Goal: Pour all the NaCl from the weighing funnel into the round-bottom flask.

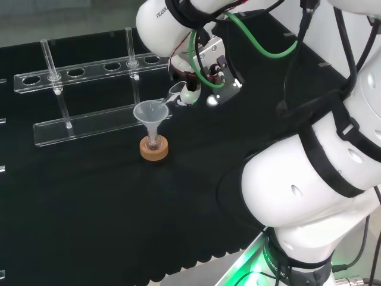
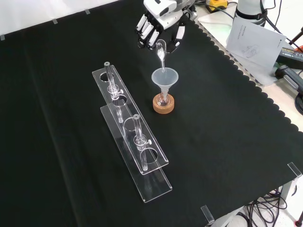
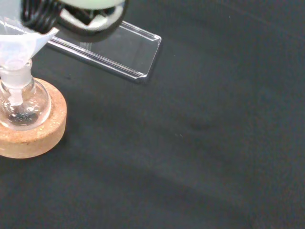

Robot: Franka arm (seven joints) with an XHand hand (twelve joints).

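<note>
The black and white robot hand [image 2: 158,21] comes in from the top of the front view w/ its fingers curled round a small clear glass weighing funnel [image 2: 161,53], pinching it at the upper end. That funnel is tilted down, its narrow tip sitting right over the mouth of a wider clear conical funnel [image 2: 164,77] — can't tell if the tip actually touches the rim or just hangs inside it. The conical funnel stands w/ its stem in the neck of the small clear round-bottom flask [image 2: 163,100], and the flask sits upright in a tan cork ring stand [image 2: 164,106] on the black cloth bench [image 2: 227,142]. In the wrist view the flask [image 3: 21,107] is close up on its cork ring [image 3: 40,136], and there's a bit of greyish grainy stuff at the bottom of the bulb, prob the salt, tho it's hard to be sure through the glass. In the head view the hand [image 1: 189,92] is just right of the conical funnel [image 1: 150,113], the weighing funnel [image 1: 171,95] bridging between them. Left of the flask in the front view stands a clear acrylic test-tube rack [image 2: 130,130] — two tiers w/ round holes, a couple of clear tubes standing in it, near but not touching the cork ring.
</note>
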